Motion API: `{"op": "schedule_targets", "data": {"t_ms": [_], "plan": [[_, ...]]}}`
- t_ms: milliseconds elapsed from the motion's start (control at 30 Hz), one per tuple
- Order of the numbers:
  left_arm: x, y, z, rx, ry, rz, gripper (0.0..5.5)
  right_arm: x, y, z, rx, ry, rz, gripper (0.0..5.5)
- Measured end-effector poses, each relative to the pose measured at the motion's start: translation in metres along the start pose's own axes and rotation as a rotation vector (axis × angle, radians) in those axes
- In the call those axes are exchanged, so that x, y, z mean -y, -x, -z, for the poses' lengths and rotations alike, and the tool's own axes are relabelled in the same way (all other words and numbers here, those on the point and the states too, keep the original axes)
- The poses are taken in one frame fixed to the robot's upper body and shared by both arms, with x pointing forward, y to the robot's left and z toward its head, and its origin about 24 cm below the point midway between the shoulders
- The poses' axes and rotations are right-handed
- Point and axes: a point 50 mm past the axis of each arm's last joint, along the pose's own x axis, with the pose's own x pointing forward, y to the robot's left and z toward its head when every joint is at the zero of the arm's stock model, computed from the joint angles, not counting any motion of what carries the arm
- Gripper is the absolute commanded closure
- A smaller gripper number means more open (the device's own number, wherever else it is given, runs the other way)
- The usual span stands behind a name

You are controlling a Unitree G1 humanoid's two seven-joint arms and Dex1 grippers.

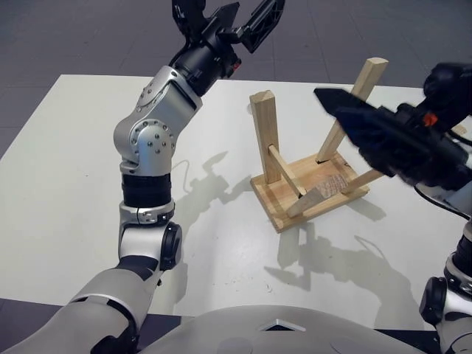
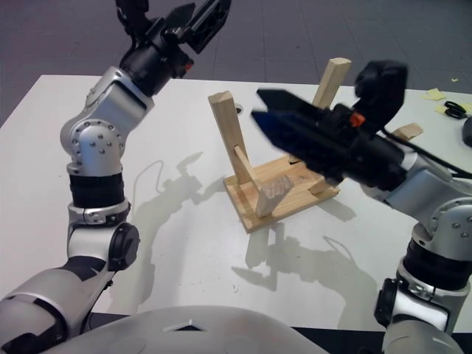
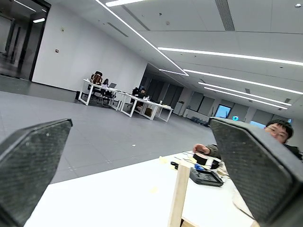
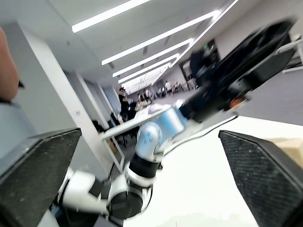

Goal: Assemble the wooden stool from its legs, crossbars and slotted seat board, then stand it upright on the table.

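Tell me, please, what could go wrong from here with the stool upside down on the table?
1. The far leg leans and the near leg slants outward too on the seat board; either may sit loosely and slip out when the stool is turned over.
2. The right gripper, jaws open, hangs close in front of those legs; a stray move could knock one or shove the stool.

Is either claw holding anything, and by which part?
Nothing is held. The left claw is open above the table; the right claw is open near the upturned stool.
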Motion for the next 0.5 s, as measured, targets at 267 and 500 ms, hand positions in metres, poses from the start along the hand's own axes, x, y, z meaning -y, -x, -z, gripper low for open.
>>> {"op": "schedule_targets", "data": {"t_ms": [267,500], "plan": [[0.009,-0.008,0.017,-0.07,0.049,0.104,0.13,-0.005,-0.01,0.008,-0.029,0.005,-0.072,0.1],[0.012,-0.012,0.024,-0.085,0.064,0.13,0.13,-0.008,-0.014,0.002,-0.018,0.024,-0.094,0.1]]}}
